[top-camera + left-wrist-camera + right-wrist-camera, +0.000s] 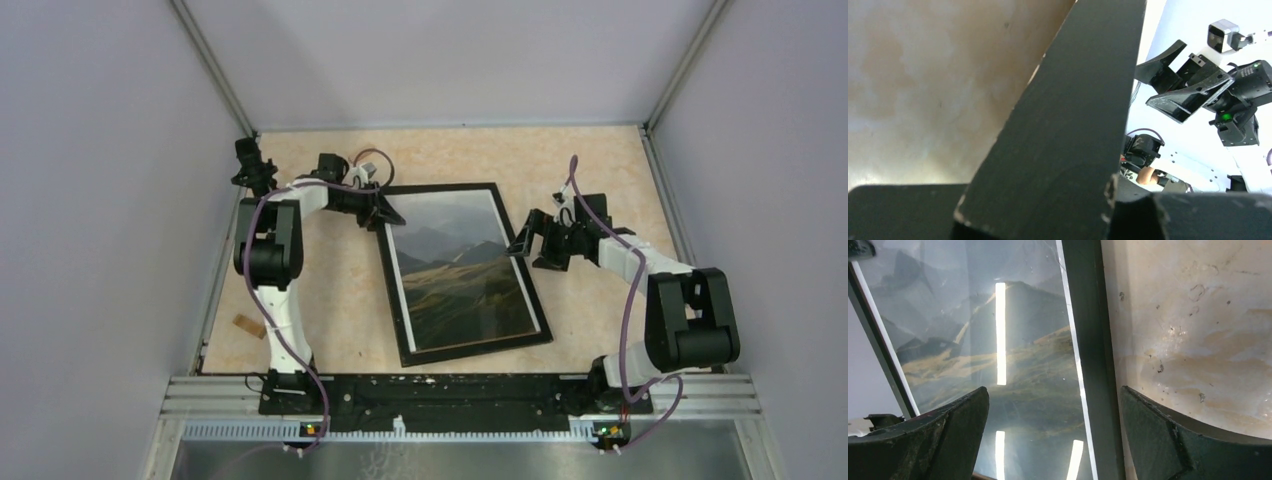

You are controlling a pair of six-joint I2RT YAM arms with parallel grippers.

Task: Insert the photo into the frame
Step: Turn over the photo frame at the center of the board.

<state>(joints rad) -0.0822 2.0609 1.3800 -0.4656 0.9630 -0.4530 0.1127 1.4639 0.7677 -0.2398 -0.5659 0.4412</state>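
The frame lies flat in the middle of the table, black face up. The photo of grey mountains and a yellow-green hillside sits inside it. My left gripper is at the frame's far left corner. In the left wrist view a black rail of the frame fills the gap between the fingers of the left gripper. My right gripper stands open over the frame's right rail. One of its fingers is above the photo, the other above the table.
A small brown scrap lies on the beige table near the left arm. Grey walls enclose the table on three sides. A black mounting rail runs along the near edge.
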